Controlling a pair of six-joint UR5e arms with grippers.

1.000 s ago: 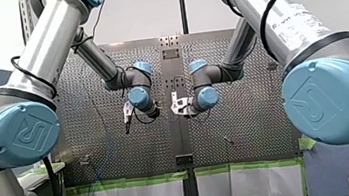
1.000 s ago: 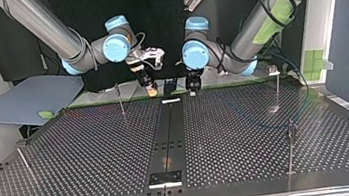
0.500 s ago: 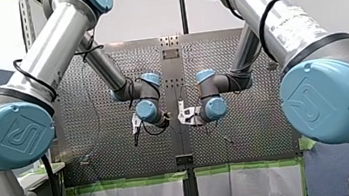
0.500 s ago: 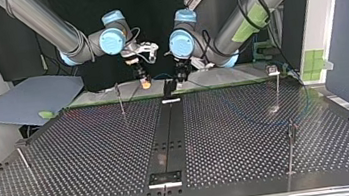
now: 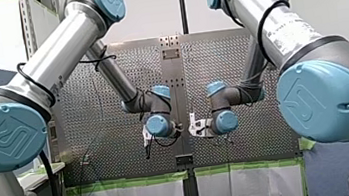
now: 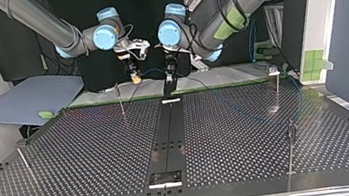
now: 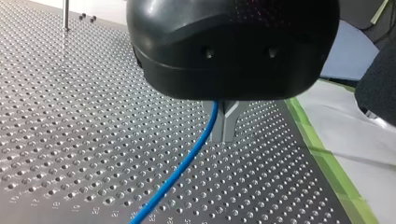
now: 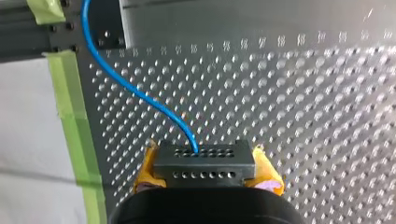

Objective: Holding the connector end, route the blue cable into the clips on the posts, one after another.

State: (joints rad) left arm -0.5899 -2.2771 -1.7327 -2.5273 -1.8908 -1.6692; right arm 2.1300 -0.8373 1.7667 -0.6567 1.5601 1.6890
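Between my right tool's (image 8: 206,171) yellow pads (image 8: 145,170) sits the grey connector (image 8: 204,162), clamped, with the blue cable (image 8: 135,91) curling away over the perforated surface (image 6: 93,148). My left tool (image 7: 224,127) has its fingers together beside the cable. Both right posts look threaded; the two left posts remain.

The tabletop (image 6: 93,148) is a dark metal sheet full of small holes, with a smooth black strip (image 6: 166,129) down its middle and green tape (image 8: 70,116) along one edge. Thin posts stand on it, well apart. In the top view they are the far left post (image 6: 119,98), near left post (image 6: 22,158), far right post (image 6: 278,88) and near right post (image 6: 292,146).
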